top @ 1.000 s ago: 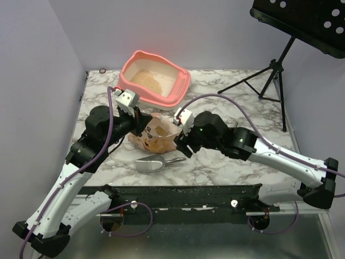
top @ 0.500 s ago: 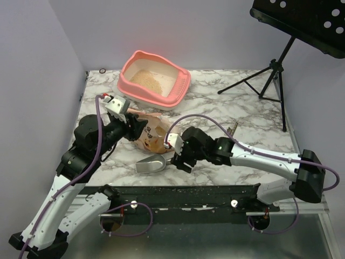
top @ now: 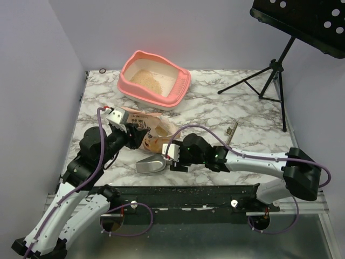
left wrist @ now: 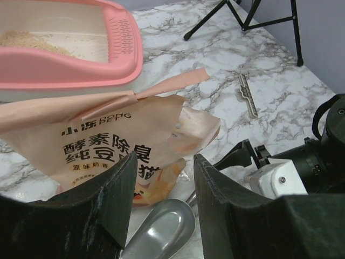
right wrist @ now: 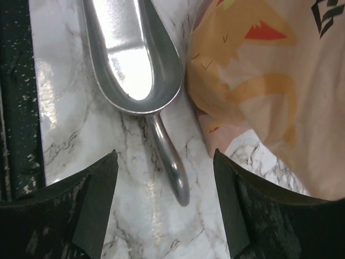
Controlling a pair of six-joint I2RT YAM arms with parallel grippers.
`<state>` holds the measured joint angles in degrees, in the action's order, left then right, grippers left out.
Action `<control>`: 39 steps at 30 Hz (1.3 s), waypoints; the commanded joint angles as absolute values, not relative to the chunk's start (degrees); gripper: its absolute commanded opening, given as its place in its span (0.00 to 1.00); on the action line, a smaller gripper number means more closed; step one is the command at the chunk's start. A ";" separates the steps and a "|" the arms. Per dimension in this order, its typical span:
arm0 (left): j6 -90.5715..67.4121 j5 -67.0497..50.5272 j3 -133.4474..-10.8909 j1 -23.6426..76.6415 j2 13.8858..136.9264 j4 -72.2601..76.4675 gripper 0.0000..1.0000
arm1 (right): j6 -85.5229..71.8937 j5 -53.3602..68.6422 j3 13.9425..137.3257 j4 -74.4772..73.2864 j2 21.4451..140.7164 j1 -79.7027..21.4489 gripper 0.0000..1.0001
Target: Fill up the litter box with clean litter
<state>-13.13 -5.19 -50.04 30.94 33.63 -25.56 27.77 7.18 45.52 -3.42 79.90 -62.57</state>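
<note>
I'd swung the right gripper (right wrist: 164,178) down off the bag (top: 153,129) to straddle the scoop (right wrist: 132,59) handle, jaws spread, empty; the left gripper (left wrist: 161,172) gaped empty too. Upper left, the litter box (top: 180,86) held thin clean litter (top: 150,80): scooping looked next.

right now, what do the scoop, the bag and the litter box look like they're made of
Scoop: metal, probably polished aluminium or steel; it mirrors the light. Bag: thin printed film or coated paper, matte, creased and floppy at its open top. Litter box: moulded plastic, smooth salmon-pink rim with a soft sheen.
</note>
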 commanded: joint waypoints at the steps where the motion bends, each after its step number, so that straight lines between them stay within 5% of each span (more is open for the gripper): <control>1: -16.43 -6.23 -46.33 31.03 31.90 -19.08 0.55 | 34.53 6.06 46.22 5.19 84.28 -62.84 0.79; 26: -15.12 -7.65 -42.54 30.94 32.34 -17.84 0.57 | 34.10 7.82 47.55 1.76 94.30 -61.52 0.73; 33: -15.12 -7.47 -42.54 30.76 32.52 -17.75 0.57 | 34.54 8.26 48.86 -4.56 95.10 -61.44 0.61; 39: -15.03 -6.86 -42.45 30.67 32.34 -17.84 0.57 | 34.54 7.12 49.48 -5.89 95.53 -61.44 0.17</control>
